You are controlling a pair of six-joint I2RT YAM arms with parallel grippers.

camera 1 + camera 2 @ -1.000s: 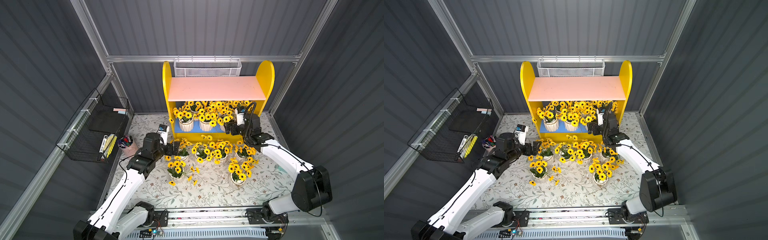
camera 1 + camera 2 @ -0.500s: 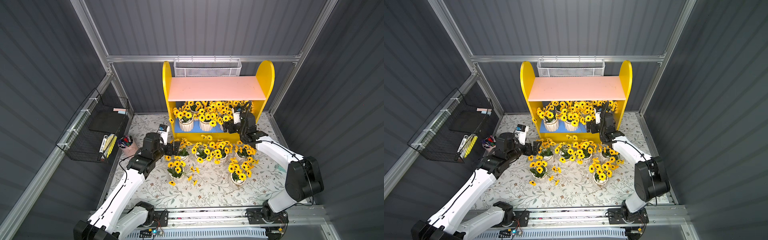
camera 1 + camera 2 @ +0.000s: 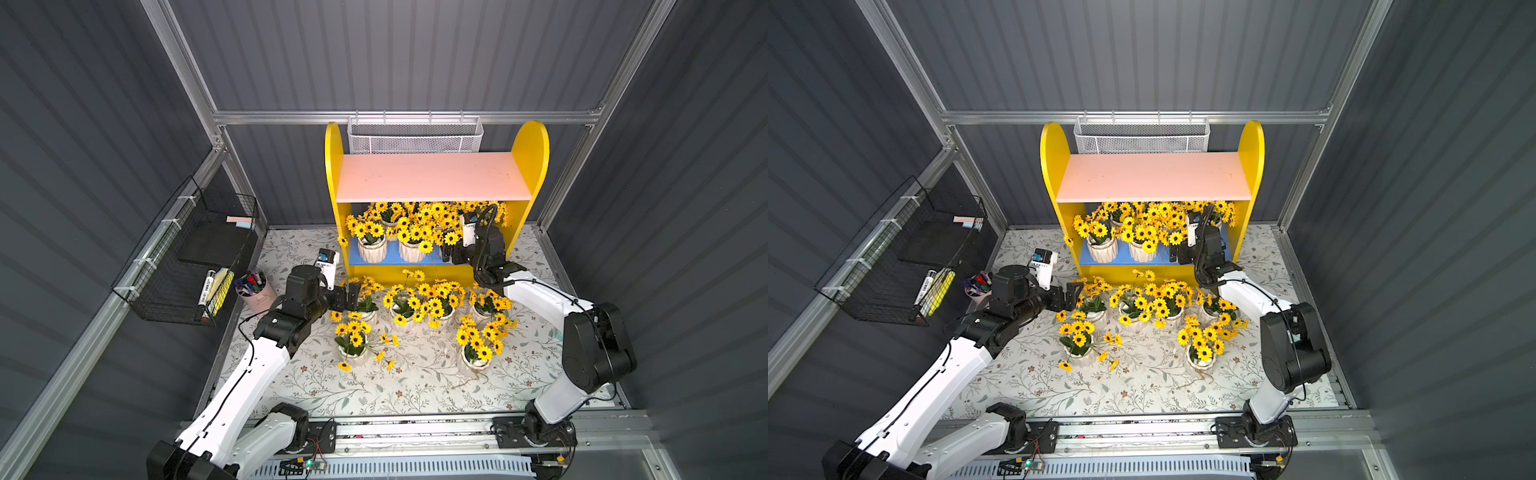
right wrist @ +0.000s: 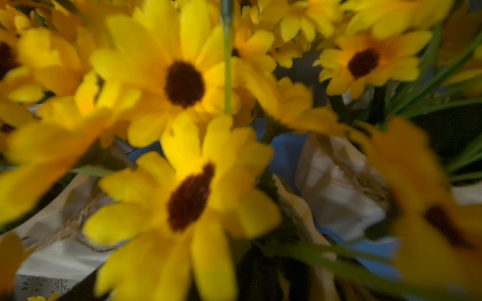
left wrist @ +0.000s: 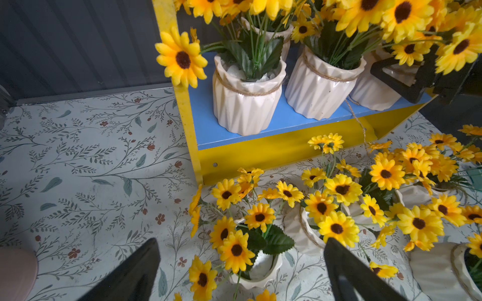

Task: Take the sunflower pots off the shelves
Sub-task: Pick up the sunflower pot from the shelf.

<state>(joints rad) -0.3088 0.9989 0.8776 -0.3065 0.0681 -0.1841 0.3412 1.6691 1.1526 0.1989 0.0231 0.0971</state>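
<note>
Your right gripper [image 3: 449, 252] is in under the pink board [image 3: 432, 176] of the shelves [image 3: 1052, 166], low over the blue board [image 5: 208, 117], with its jaws spread wide. In the left wrist view one of its black fingers [image 5: 407, 78] crosses the front of the near pot [image 5: 373, 91], but you cannot tell whether it touches. Further along the board from that gripper stand the middle pot [image 5: 318, 86] and the end pot [image 5: 242, 101], both upright, with more pots packed behind them. The right wrist view is mostly blurred blooms [image 4: 182, 83] pressed against the lens, with a twine-wrapped pot wall and a strip of blue showing past them. Your left gripper [image 3: 347, 294] hangs low over the floral mat [image 3: 415, 395] in front of the shelves, jaws wide apart and gripping nothing. A floor pot [image 5: 257, 271] sits just ahead, between its fingertips. Most of the other floor pots [image 3: 471, 365] stand beyond it on the mat, toward your right arm. The pen cup [image 3: 253, 293] is just behind your left wrist.
</note>
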